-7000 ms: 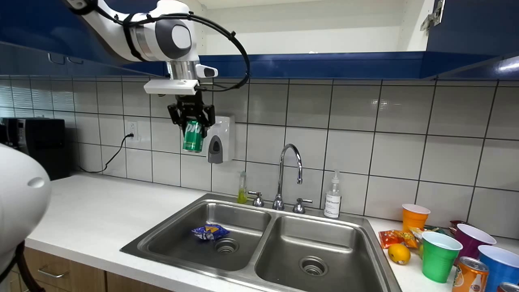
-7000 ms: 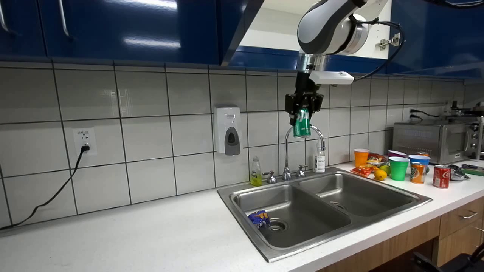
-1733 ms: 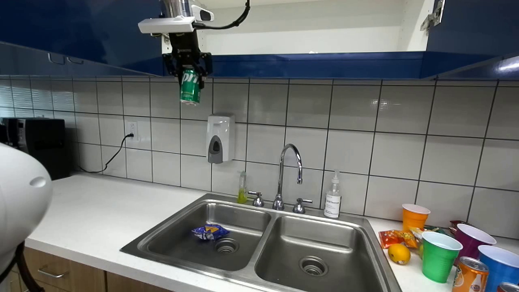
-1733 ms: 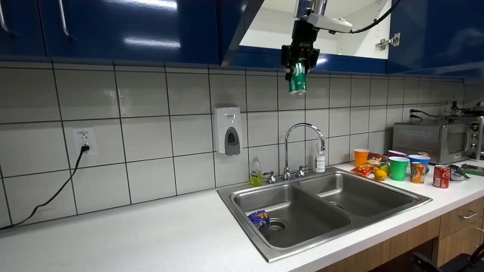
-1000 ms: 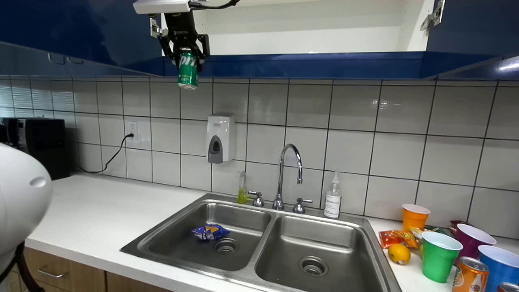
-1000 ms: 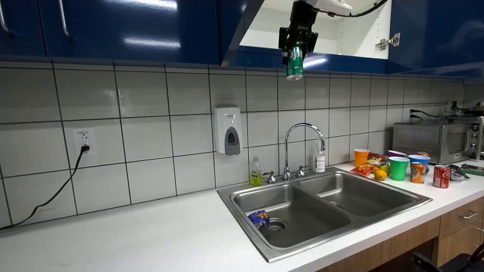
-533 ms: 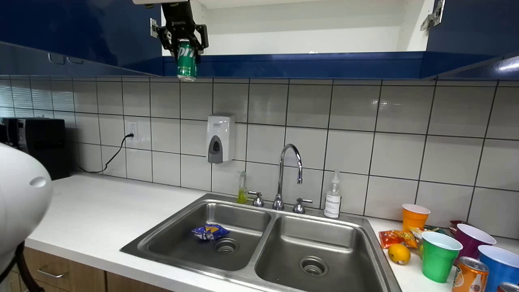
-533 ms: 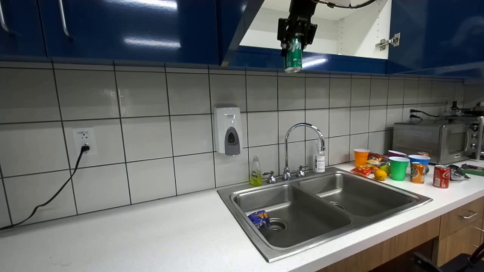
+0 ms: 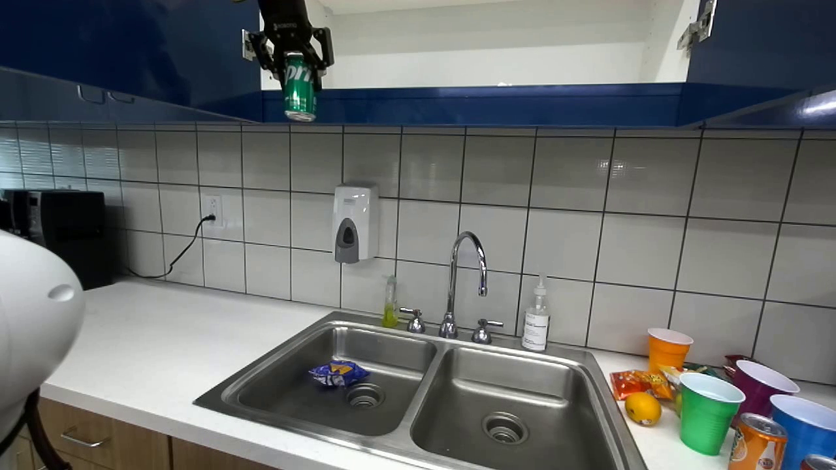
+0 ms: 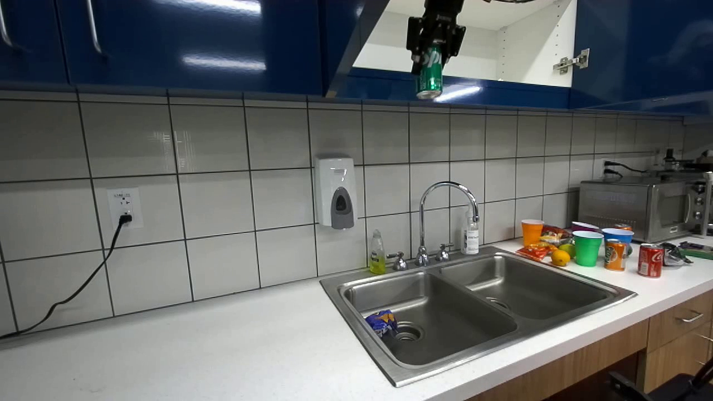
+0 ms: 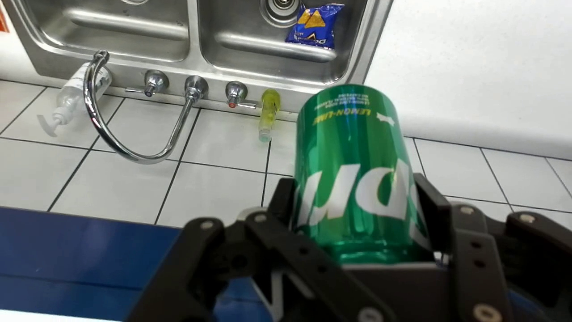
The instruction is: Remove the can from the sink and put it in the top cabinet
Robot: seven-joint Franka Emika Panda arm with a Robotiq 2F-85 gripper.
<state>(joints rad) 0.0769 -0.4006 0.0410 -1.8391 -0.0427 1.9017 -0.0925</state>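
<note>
Exterior view: over the last second we have seen the small green cylindrical metal can (image 9: 300, 91) rise, and its base now shows against the dark blue lower face of the open, white-lined top cabinet (image 9: 496, 106). We read the removal from the double-basin stainless-steel sink (image 9: 428, 385) as done, the placing as not. In an exterior view we again find it higher, hanging from the black two-fingered hand (image 10: 430, 64), outside the cabinet; we judge more lift is needed before it goes in. Wrist view: the hand grips the can from both sides; we see glossy, seemingly undented metal, its bold white letters upside down.
</note>
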